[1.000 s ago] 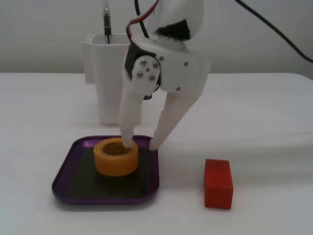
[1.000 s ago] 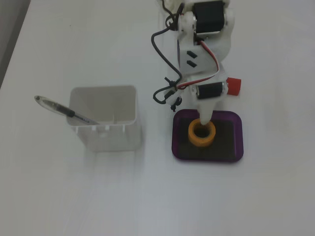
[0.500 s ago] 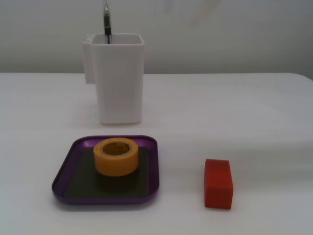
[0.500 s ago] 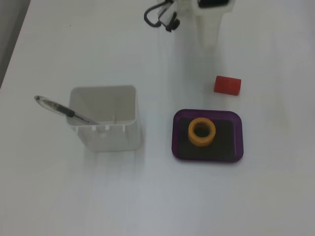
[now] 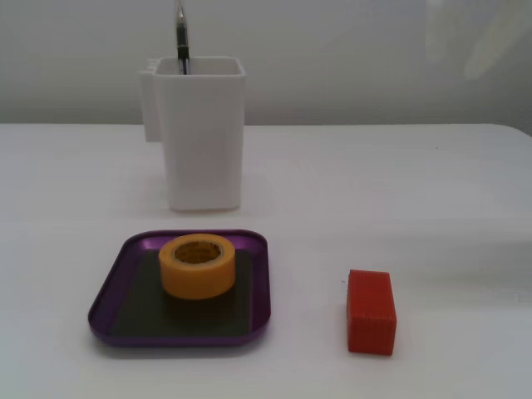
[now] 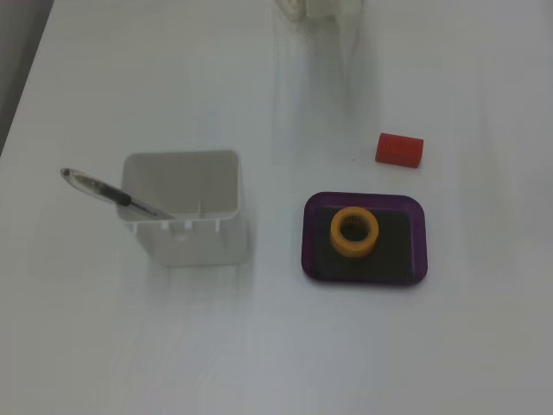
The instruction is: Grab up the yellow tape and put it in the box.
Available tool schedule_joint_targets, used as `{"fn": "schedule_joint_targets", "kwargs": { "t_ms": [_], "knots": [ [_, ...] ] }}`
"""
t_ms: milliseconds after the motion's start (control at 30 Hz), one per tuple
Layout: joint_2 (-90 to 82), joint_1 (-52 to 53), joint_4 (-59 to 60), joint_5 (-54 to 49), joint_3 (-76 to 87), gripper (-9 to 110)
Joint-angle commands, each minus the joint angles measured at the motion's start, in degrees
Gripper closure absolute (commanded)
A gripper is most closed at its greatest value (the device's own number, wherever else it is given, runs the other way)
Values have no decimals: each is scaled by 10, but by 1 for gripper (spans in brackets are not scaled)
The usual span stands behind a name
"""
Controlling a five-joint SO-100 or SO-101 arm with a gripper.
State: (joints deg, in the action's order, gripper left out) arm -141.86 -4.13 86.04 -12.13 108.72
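The yellow tape [image 5: 197,265] [image 6: 354,233] lies flat, hole up, inside the box [image 5: 116,278] [image 6: 417,240], a shallow purple-rimmed tray with a dark bottom. It sits toward the tray's back in the low fixed view. Nothing touches it. My gripper [image 6: 350,35] shows only as a pale motion smear at the top edge of the fixed view from above, well away from the box. Whether its jaws are open or shut is not readable. A faint blur in the top right corner of the low fixed view is all that shows of the arm there.
A red block [image 5: 370,311] [image 6: 399,149] lies on the white table beside the box. A tall white container [image 5: 201,131] [image 6: 183,216] holding a pen [image 6: 112,194] stands behind the box in the low fixed view.
One second ago the nearly closed fingers straddled the tape's wall in the box. The arm has since lifted off and pulled back out of frame; the tape stays in the box.
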Motion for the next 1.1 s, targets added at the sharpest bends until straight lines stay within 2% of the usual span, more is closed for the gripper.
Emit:
{"fn": "schedule_joint_targets", "kwargs": {
  "t_ms": [0,267,433,1067],
  "knots": [
    [-104,-4,-54,4,73,93],
    [-304,6,-213,6,306,93],
    [-402,4,-270,68,425,93],
    [-555,5,-270,90,689,94]
  ]
}}
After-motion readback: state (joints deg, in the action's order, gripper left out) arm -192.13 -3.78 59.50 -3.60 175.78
